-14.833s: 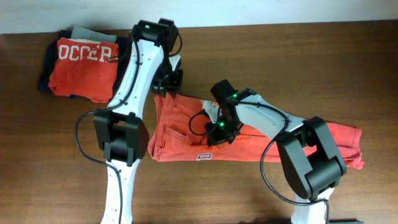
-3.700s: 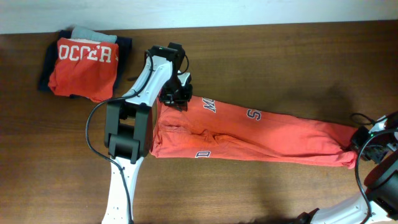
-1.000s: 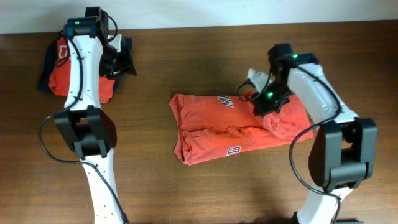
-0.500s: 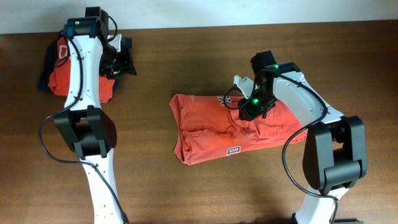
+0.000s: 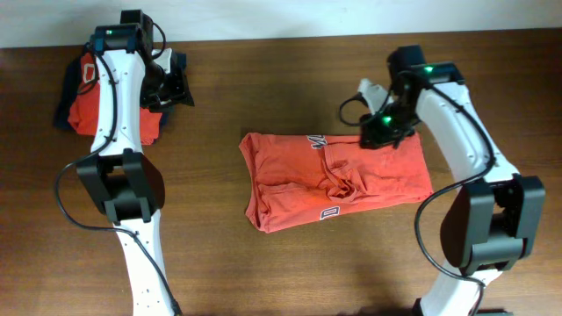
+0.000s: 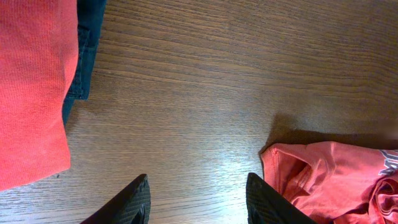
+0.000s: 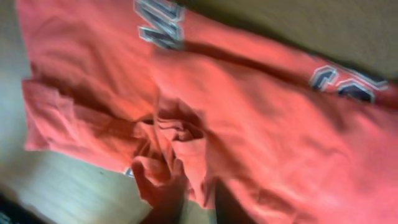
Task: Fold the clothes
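The clothes, a coral-red T-shirt (image 5: 299,180), lie in the middle of the table as a folded rectangle, bunched into wrinkles at the centre, with a small label (image 5: 330,211) near the front edge. My right gripper (image 5: 376,133) hovers over the shirt's back right part. In the blurred right wrist view its fingertips (image 7: 168,208) stand close together above the shirt (image 7: 261,124). They pinch no cloth. My left gripper (image 6: 198,202) is open over bare wood, left of the shirt's corner (image 6: 329,180), and holds nothing.
A stack of folded garments (image 5: 75,101), red on dark blue, sits at the back left corner under my left arm (image 5: 123,96); its red edge (image 6: 31,93) shows in the left wrist view. Brown table (image 5: 263,272) surrounds the shirt.
My right gripper carried the shirt's right end leftward over the middle, then drew back up and right, leaving the shirt shorter and folded. The left arm has moved out to the left.
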You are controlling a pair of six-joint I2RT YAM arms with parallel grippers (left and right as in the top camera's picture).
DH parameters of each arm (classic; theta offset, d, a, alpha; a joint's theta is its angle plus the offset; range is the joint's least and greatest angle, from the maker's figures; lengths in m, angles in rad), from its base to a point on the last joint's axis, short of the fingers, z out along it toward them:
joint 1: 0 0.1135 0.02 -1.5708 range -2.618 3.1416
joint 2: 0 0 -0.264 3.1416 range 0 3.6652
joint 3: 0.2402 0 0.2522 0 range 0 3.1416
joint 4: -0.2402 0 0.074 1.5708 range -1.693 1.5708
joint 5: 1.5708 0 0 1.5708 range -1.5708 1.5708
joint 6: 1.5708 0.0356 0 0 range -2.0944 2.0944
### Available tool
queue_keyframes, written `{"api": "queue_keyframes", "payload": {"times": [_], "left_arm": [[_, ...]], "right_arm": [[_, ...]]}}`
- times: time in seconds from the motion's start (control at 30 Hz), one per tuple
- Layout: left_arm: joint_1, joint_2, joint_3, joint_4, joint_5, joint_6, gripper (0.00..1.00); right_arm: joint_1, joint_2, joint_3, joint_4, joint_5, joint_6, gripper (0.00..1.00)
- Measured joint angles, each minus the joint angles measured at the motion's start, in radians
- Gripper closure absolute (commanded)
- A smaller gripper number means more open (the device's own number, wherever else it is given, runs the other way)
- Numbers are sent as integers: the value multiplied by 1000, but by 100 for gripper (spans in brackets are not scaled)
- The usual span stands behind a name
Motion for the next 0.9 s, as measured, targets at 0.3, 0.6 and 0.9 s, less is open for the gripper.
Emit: {"api": "queue_keyframes", "payload": {"times": [0.3,0.6,0.9], "left_arm": [[0,0,0,3,0,0,50],[0,0,0,3,0,0,50],[0,0,0,-1,0,0,50]], "right_arm": [[26,-1,-235,207,-26,10,93],[66,-1,-347,182,-117,16,92],[69,-1,-344,100,-159,18,95]]}}
